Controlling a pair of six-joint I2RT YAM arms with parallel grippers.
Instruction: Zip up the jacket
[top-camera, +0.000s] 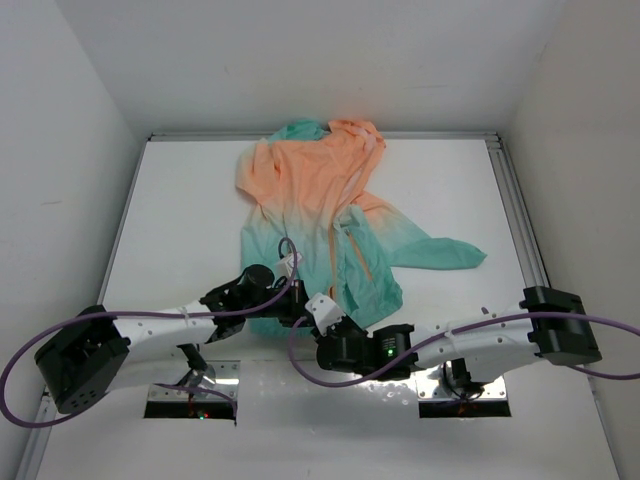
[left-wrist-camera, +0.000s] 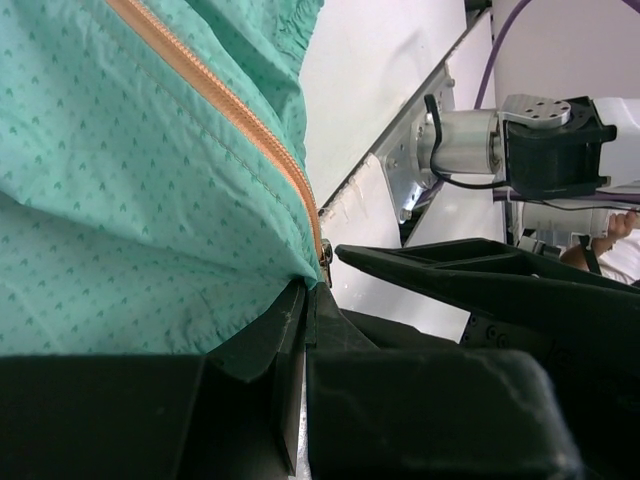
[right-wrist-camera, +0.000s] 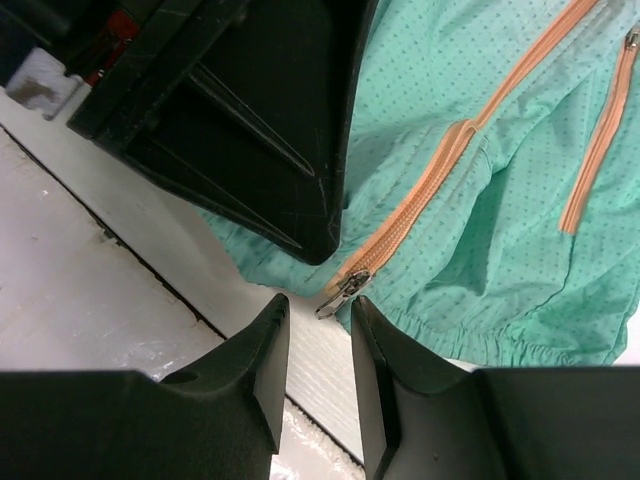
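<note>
Grasp stage: your left end effector (left-wrist-camera: 308, 300) clamps the jacket (left-wrist-camera: 130, 200) hem; right end effector (right-wrist-camera: 318, 335) gapes before the zipper pull (right-wrist-camera: 340, 293). Pinch it next.

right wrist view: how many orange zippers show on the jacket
2. The long front zipper runs diagonally across the middle; a shorter zipper lies near the picture's right edge. Others may be hidden.

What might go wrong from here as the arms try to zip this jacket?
1. The zipper pull is small and lies just ahead of the open right gripper. Closing may miss it or catch fabric instead.
2. The left gripper pinches only a thin edge of the jacket by the zipper's bottom, so that edge may slip free under tension.
3. Both grippers sit very close together and might collide.
</note>
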